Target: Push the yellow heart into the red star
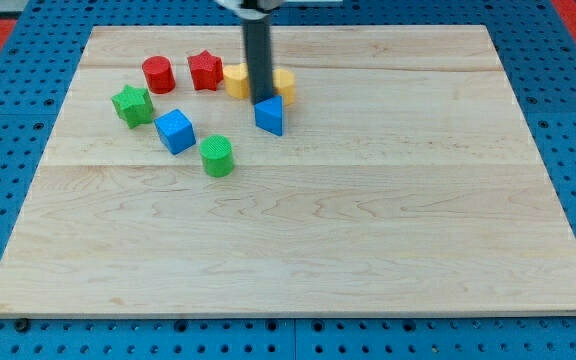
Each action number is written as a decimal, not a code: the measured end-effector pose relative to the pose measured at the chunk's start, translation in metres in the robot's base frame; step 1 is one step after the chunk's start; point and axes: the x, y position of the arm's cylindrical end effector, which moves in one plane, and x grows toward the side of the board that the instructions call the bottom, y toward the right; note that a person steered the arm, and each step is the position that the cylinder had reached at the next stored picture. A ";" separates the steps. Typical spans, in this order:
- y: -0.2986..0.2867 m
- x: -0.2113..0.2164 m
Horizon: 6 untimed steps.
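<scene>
The red star lies near the view's top left of the wooden board. A yellow block touches its right side; its shape is partly hidden by the rod, so whether it is the heart I cannot tell. A second yellow block shows on the rod's right. My tip stands between the two yellow blocks, just above the blue triangle.
A red cylinder lies left of the star. A green star, a blue cube and a green cylinder lie below them. The wooden board rests on a blue pegboard.
</scene>
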 end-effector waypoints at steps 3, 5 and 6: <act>-0.035 -0.021; -0.064 -0.007; -0.120 -0.003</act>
